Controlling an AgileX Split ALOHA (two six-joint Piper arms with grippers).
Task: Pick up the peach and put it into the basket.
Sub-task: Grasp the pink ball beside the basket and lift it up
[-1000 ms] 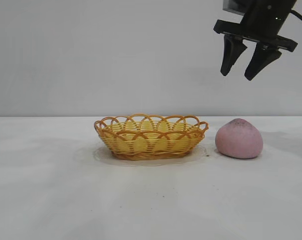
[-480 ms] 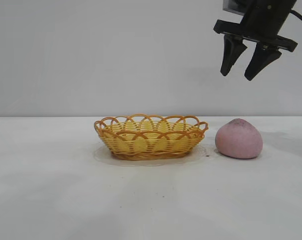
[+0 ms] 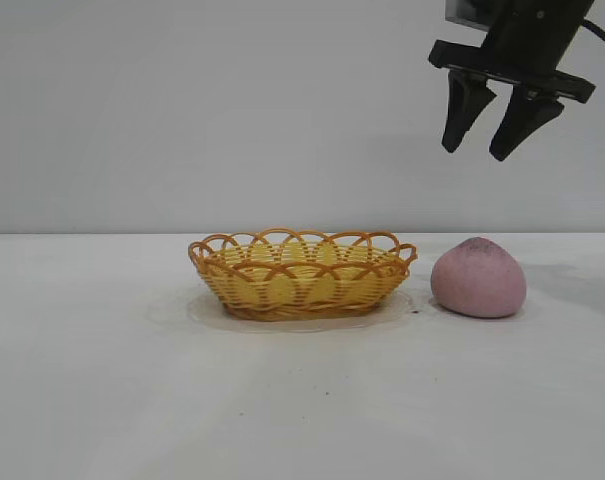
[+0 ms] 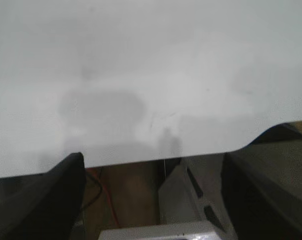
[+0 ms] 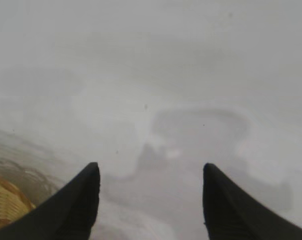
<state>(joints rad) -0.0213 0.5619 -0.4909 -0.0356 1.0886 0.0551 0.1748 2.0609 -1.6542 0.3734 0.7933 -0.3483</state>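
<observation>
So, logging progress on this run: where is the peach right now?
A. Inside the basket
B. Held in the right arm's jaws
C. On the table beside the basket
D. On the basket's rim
C. The peach sits on the table just beside the basket, while the right gripper hangs open and empty high above it.

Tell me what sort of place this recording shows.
Probably a lab tabletop set up for robot trials: a plain white table against a bare grey wall, only a wicker basket and a peach as props, and the open right gripper overhead.
</observation>
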